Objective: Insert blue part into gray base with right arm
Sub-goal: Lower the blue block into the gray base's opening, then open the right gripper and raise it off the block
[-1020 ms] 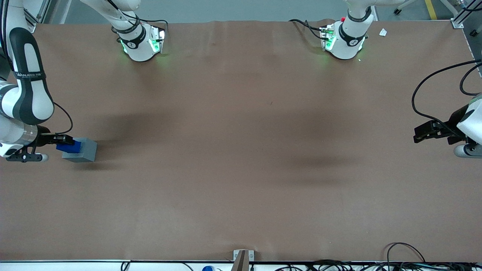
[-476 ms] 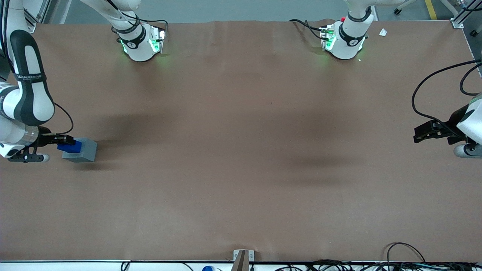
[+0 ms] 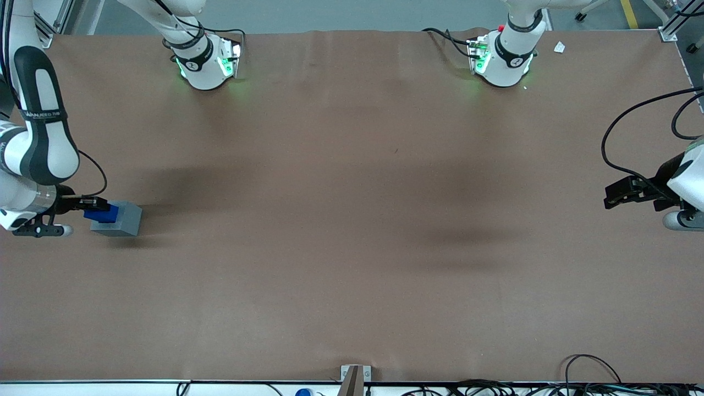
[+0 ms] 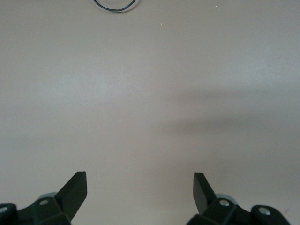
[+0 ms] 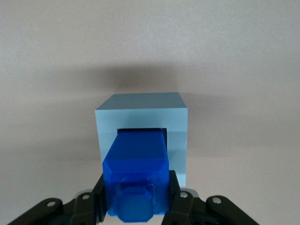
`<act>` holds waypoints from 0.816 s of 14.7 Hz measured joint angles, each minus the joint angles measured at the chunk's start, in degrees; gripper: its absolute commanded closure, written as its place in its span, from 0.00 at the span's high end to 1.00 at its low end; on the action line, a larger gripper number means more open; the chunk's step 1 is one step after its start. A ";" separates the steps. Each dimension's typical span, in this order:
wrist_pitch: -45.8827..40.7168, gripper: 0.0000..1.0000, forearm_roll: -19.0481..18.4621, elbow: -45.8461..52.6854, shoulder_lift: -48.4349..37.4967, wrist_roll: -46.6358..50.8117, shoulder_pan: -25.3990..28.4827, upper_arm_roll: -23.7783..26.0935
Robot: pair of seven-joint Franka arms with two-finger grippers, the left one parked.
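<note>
The gripper (image 5: 136,197) is pinching the blue part (image 5: 137,176), whose front end sits in the recess of the gray base (image 5: 178,140) just ahead of the jaws. If it's tilted it'll probably jam, or shove the loose base along the table (image 3: 352,220).

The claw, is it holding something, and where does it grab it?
The claw holds the blue part by its two sides, near the stepped end; the other end sits in the gray base.

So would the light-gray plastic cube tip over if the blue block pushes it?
Probably not: the light-gray plastic cube sits flat and looks squat. It might slide on the smooth brown table cover as the gripper presses the bright-blue plastic block in.
</note>
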 measured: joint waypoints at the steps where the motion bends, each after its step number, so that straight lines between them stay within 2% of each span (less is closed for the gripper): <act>1: 0.01 0.11 -0.01 0.07 0.27 -0.25 0.00 0.00; 2: -0.03 0.25 -0.02 0.18 0.32 -0.59 -0.01 0.00; 3: -0.05 0.83 -0.02 0.22 0.36 -0.79 -0.01 0.00; 4: -0.06 1.00 -0.02 0.23 0.37 -0.84 -0.01 0.00; 10: -0.35 1.00 -0.02 1.26 0.82 -0.99 0.00 0.18; 12: -3.08 1.00 -0.02 2.62 0.03 -0.99 0.14 0.43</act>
